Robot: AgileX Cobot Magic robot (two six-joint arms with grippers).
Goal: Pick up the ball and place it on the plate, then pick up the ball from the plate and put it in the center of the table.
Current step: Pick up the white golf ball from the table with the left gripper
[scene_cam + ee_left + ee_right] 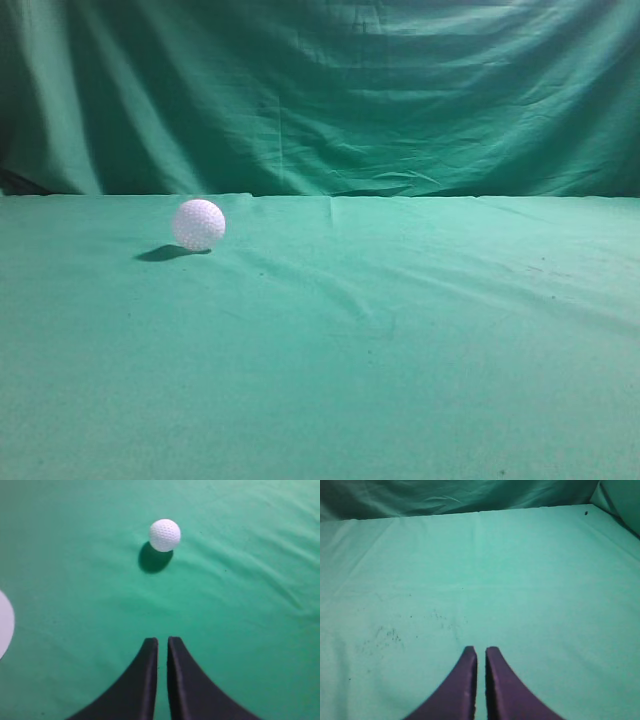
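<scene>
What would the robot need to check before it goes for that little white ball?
1. Golf ball found: ok. It sits alone on the green table, ahead of the left gripper.
2. Ball free to grab: ok. Nothing touches or covers it.
3. Left gripper ready: not ok. Its fingers are nearly together and must open first.
4. Right gripper out of the way: ok. It is shut over bare cloth, with no ball in its view.
5. Plate located: cannot tell. A white curved edge shows at the left of the left wrist view, but too little to confirm.
</scene>
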